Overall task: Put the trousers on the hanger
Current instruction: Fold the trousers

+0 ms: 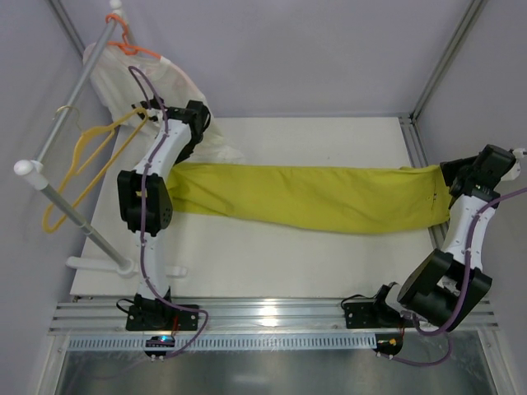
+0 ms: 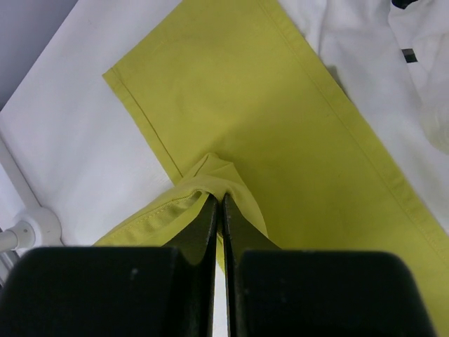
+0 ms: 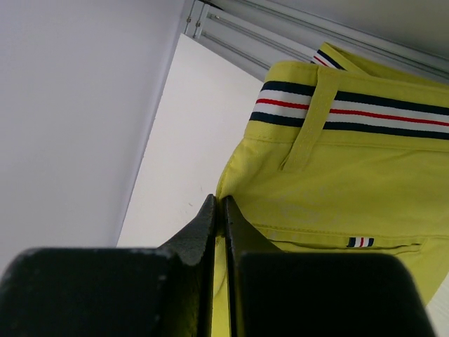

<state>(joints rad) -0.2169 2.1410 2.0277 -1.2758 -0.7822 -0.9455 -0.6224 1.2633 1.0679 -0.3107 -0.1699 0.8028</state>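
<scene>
Top external view: the trousers are held stretched above the tabletop, well apart from the yellow hanger. Left claw pinches a cuff fold and right claw the waist edge. The cloth looks soft, light and limp, so the hems likely grip best.

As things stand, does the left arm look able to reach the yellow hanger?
Probably yes, though not free-handed. The hanger hangs close on that arm's left with nothing between, but the left tool is shut on the trousers' leg end, so it would carry the cloth along.
</scene>
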